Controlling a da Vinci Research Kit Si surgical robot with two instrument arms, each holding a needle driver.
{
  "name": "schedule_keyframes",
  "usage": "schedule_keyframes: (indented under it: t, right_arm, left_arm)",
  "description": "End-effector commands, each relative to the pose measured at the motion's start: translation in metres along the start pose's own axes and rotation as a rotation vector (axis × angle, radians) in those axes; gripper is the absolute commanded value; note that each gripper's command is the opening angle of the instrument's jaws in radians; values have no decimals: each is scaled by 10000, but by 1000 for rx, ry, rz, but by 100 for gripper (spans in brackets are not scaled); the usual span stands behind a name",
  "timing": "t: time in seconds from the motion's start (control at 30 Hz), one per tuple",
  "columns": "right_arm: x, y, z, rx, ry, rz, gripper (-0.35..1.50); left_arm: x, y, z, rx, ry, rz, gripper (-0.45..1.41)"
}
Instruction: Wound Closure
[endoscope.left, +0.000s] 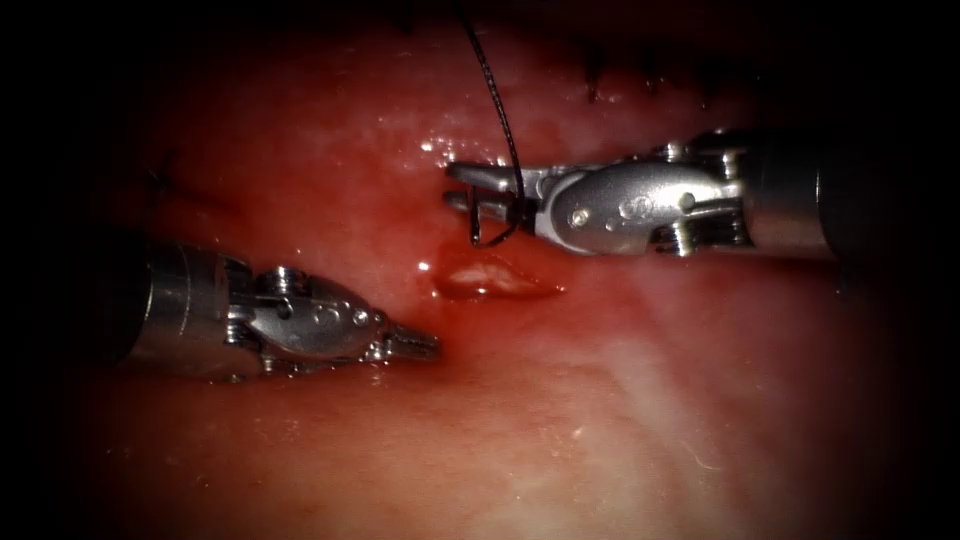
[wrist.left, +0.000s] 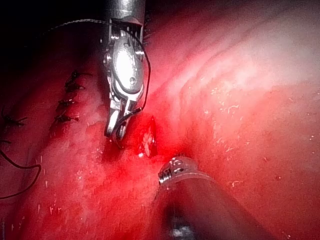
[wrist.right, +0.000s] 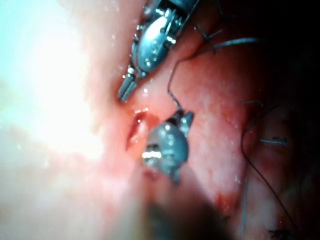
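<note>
Plainly only part done. Finished stitches (wrist.left: 67, 102) in a row beyond the right tool (endoscope.left: 478, 192); open cut (endoscope.left: 495, 280) below it, unclosed, wet with red fluid (endoscope.left: 440, 290).

Right tool: in from the right, above the cut, jaws narrowly parted at the tips. Grips what looks like the needle (endoscope.left: 490, 238) near the tips of the jaws, a dark hook curving down beneath them; exact spot along the curve hard to tell. Needle clear of the tissue (endoscope.left: 620, 400), hanging just above the cut's upper edge, not in it. Thread (endoscope.left: 497, 95) runs up from the jaws and away over the tissue toward the stitched part.

Left tool (endoscope.left: 412, 345): in from the left, low, tip just left of the cut and close to its end. Jaws closed or very nearly so, holding nothing: no needle, no thread, no tissue between them. Tip near the surface; touching or not, cannot tell.

Left wrist view: right tool (wrist.left: 117, 127) beside the cut (wrist.left: 149, 140), thread (wrist.left: 145, 75) looped along its side, stitches on the far side of it. Right wrist view: left tool (wrist.right: 127, 89) near one end of the cut (wrist.right: 135, 127), thread (wrist.right: 172, 87) rising from the right tool (wrist.right: 180, 120), loose strands lying further off.

Left to do, by the look of it: the whole open gap, with no stitch across it and no bite yet taken in either edge.
</note>
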Motion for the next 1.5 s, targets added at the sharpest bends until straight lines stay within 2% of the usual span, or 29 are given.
schedule_keyframes:
  t: [0.03, 0.2, 0.37, 0.8, 0.87, 0.93, 1.0, 1.1, 1.3, 1.37, 1.4, 1.5]
  right_arm:
    - [1, -3, 9, -2, 5, -11, -35]
    - [2, -4, 8, -4, 6, -17, -35]
    - [6, -6, 6, -25, 17, -108, -35]
    - [9, -5, 5, -42, 18, -114, -35]
    - [6, 0, 4, -37, 6, 232, -35]
    - [5, 2, 4, -32, -6, 279, -35]
    - [0, 6, 4, -21, -54, 351, -35]
    - [-6, 12, 6, -16, -79, 384, -35]
    - [-14, 10, 10, -7, -77, 371, -35]
    - [-14, 11, 11, 7, -67, 271, -35]
    - [-13, 14, 12, 21, -48, 161, -35]
    - [-13, 15, 16, 33, -27, 98, -35]
  left_arm:
    - [1, 1, 8, -1, 1, 1, -20]
    - [1, 1, 8, -1, 1, 1, -20]
    - [0, 1, 8, -1, 1, 1, -20]
    - [0, 2, 7, -5, -2, 1, -20]
    - [0, 2, 7, -5, -2, 1, -20]
    - [0, 2, 7, -5, -2, 1, -20]
    - [0, 2, 7, -5, -2, 1, -20]
    - [7, -2, 4, -7, -2, -2, -23]
    - [27, -12, -8, 47, 57, -14, -25]
    - [30, -13, -8, 58, 71, -12, -25]
    - [31, -13, -5, 61, 73, -7, -25]
    - [29, -11, -1, 66, 73, -7, -23]
